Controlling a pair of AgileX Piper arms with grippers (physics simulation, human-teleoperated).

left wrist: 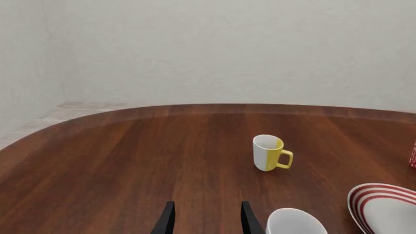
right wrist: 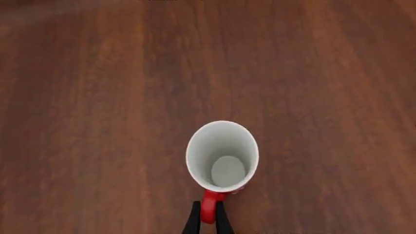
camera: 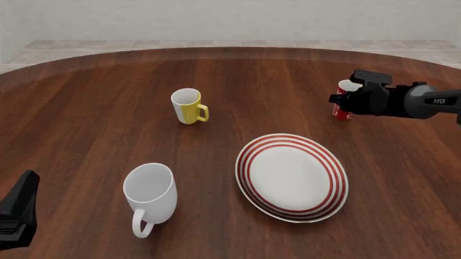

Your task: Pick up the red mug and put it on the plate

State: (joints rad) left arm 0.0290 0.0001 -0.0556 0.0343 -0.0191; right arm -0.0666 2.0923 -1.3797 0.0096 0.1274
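The red mug (camera: 341, 109) stands upright on the table at the far right, beyond the plate (camera: 246, 162). Seen from above in the right wrist view, the red mug (right wrist: 222, 153) shows its white inside, with its red handle between the two fingers. My right gripper (right wrist: 208, 223) is shut on that handle; from the front, the right gripper (camera: 353, 100) hides part of the mug. The white plate with red rings lies at centre right, nothing on it. My left gripper (left wrist: 208, 220) is open low at the near left, holding nothing.
A yellow-and-white mug (camera: 189, 106) stands at the middle back of the table. A large white mug (camera: 150, 193) stands near the front, left of the plate and close to the left gripper (camera: 18, 213). The round wooden table edge (camera: 86, 56) curves at the back.
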